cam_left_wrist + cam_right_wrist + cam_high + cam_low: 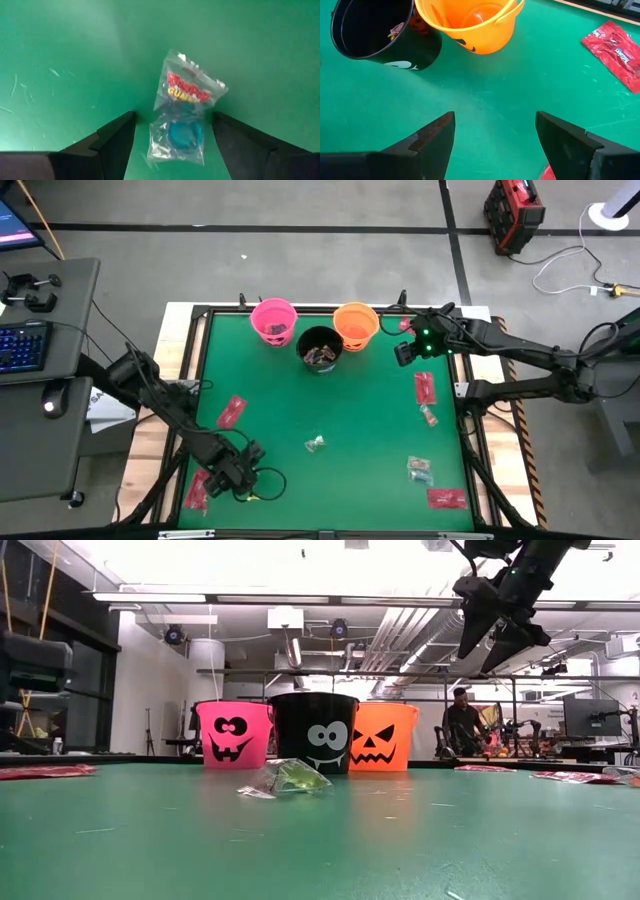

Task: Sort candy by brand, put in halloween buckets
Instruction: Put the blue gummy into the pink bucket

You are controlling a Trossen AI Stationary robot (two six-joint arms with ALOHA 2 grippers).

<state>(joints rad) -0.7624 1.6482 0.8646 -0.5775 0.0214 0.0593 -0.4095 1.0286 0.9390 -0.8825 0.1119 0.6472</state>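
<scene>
Three buckets stand at the table's far middle: pink [273, 320], black [320, 348] with candy inside, and orange [356, 325]. My left gripper [245, 472] is low at the near left and open. Its fingers stand on either side of a clear packet with a teal sweet [180, 122], which lies flat on the table. My right gripper [408, 350] is open and empty. It hangs above the table just right of the orange bucket [470, 20], and the low view [500, 625] shows it high up. Red packets [231, 412] [424, 388] and clear pieces [316, 443] lie scattered.
More candy lies at the near right: a red packet [446, 498] and clear pieces [419, 470] [428, 416]. Another red packet [196, 490] lies beside the left arm. A raised black frame [200, 315] edges the green mat. A person [462, 720] stands in the room beyond.
</scene>
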